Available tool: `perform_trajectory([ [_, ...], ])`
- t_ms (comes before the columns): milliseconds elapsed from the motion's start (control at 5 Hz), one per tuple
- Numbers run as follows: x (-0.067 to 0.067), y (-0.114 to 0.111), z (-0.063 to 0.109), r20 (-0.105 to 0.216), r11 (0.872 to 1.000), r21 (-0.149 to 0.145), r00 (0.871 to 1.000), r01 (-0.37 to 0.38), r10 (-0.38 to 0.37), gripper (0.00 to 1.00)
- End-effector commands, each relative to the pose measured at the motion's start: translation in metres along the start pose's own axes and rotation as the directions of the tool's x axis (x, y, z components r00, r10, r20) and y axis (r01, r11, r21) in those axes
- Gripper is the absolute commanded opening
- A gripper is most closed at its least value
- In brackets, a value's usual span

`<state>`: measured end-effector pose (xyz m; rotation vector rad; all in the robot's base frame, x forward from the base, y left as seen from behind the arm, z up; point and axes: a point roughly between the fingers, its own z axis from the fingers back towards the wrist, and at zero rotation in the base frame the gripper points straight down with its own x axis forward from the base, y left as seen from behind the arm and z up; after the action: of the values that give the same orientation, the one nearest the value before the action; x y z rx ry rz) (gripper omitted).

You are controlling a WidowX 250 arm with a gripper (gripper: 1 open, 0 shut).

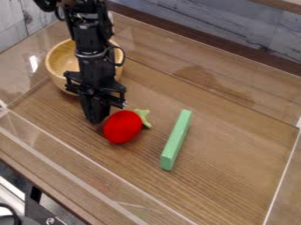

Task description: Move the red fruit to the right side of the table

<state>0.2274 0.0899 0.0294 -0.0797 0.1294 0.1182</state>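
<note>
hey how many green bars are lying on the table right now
1. The green bar lies flat on the table, just right of the red fruit in the camera view. None other shows, though the arm hides a small patch.

Lab bench: acrylic-walled table, robot arm

I see one raised view, looking down at an angle across the table, fairly close in.

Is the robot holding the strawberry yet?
Not yet. The tool is down at the strawberry's left edge, but no clear grip shows.
</note>
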Motion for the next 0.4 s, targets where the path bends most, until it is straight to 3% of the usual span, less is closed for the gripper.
perform_trajectory([
  [0, 0.007, -0.0031, 0.0084, 0.037, 0.999, 0.007, 0.999, -0.035, 0.035, 0.0],
  [200, -0.0001, -0.0052, 0.0146, 0.044, 1.0, 0.01, 0.999, -0.012, 0.012, 0.0],
])
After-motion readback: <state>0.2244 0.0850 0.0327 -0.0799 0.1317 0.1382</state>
